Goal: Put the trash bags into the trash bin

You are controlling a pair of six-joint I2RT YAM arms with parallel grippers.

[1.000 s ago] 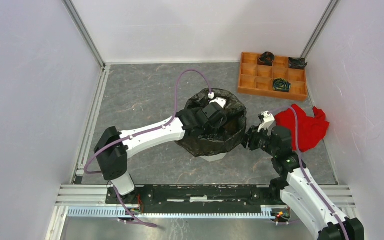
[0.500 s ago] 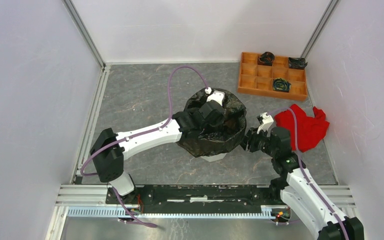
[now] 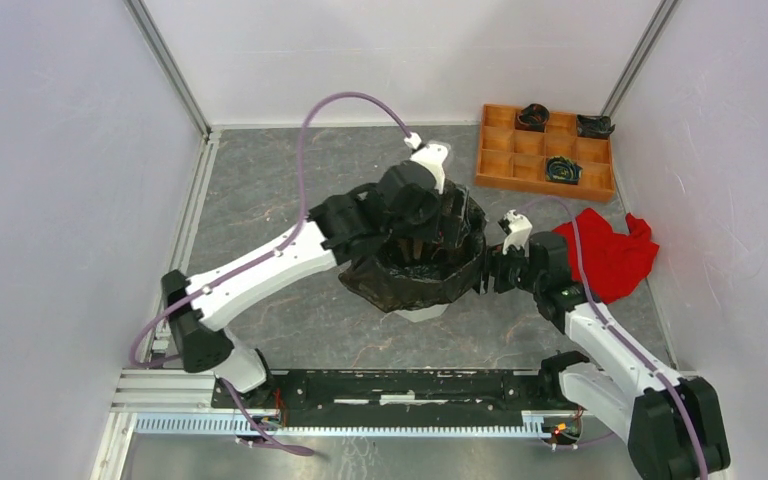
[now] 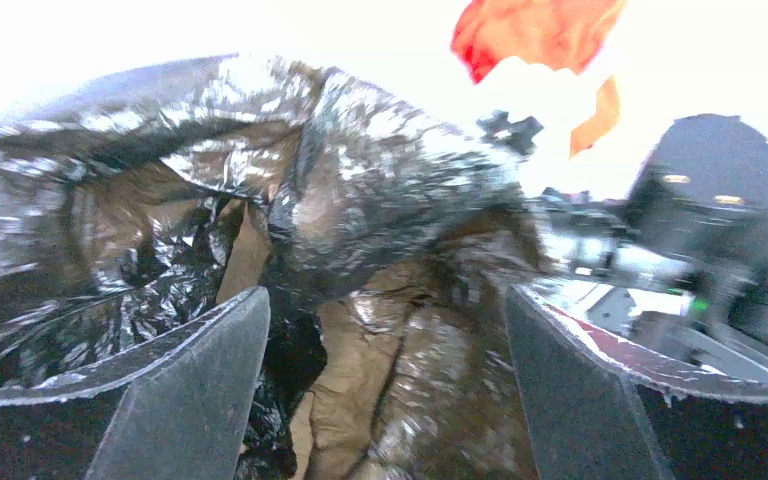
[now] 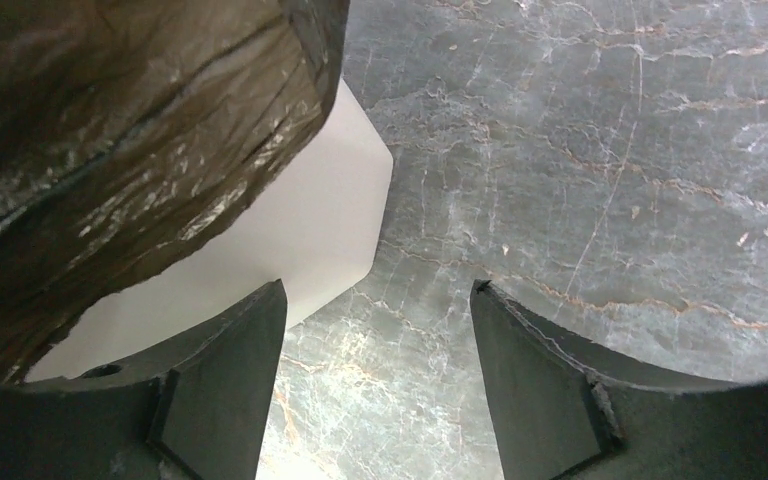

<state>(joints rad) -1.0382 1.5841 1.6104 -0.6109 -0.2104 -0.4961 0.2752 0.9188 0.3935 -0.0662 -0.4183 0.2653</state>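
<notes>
Since the earlier frame the left arm has lifted out of the bin mouth and swung toward 12 o'clock, and both claws have spread.

Findings, near to far:

1. The trash bin (image 3: 415,313) stands mid-tabletop (image 3: 280,200). Only its white base shows below the film.
2. The right claw (image 3: 490,270) sits at the bin's 3 o'clock, just beside the wall. Its jaws stand apart, with bare tabletop between them, and it holds nothing. From it, the bin and bag lie toward 9 o'clock.
3. The trash bag (image 3: 400,285) lines the bin, its edge draped down over the rim outside. It hangs upright, with no clear long axis.
4. The left claw (image 3: 453,215) hovers over the rim at about 1 o'clock, spread wide and pinching nothing, with film below it.

Judgement: the left claw is nearer the mouth and the right is nearer the outer skirt. The bag appears seated.
</notes>
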